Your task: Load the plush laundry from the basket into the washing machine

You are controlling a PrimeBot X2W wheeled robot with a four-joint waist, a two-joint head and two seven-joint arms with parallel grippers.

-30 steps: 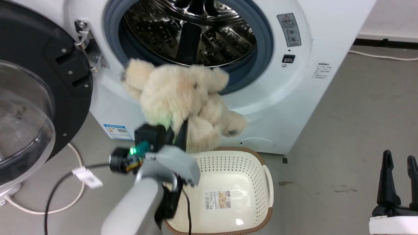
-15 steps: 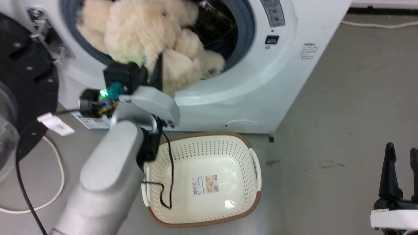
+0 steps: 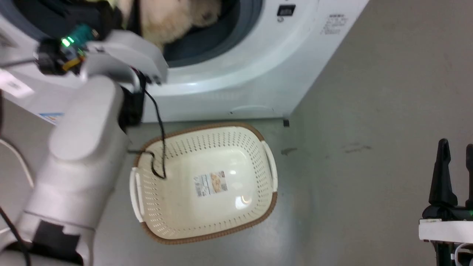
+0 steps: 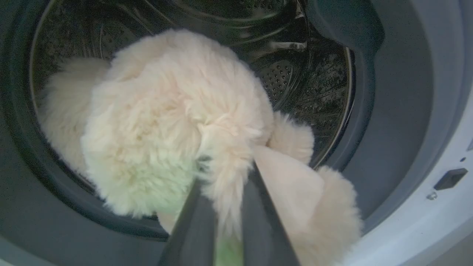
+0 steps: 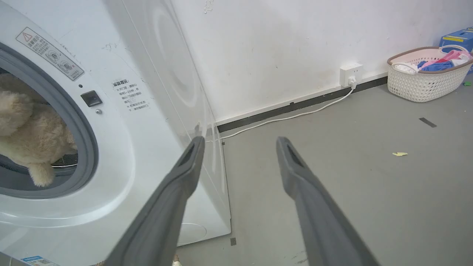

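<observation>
The cream plush laundry hangs in the washing machine's round opening, partly inside the steel drum. My left gripper is shut on a tuft of its fur. In the head view the plush laundry sits at the top edge inside the grey seal, behind my left wrist. From the right wrist view the plush laundry pokes out over the seal. The basket stands on the floor in front of the washing machine, with only its label inside. My right gripper is open, low at the right, holding nothing.
A black cable from my left arm droops into the basket. A second basket with coloured clothes stands by the far wall. A white cord runs along the skirting to a wall socket. Grey floor spreads to the right.
My left arm has pushed the plush laundry up from the front panel into the drum opening. The head camera has tilted down, so the washing machine slid up the picture.
</observation>
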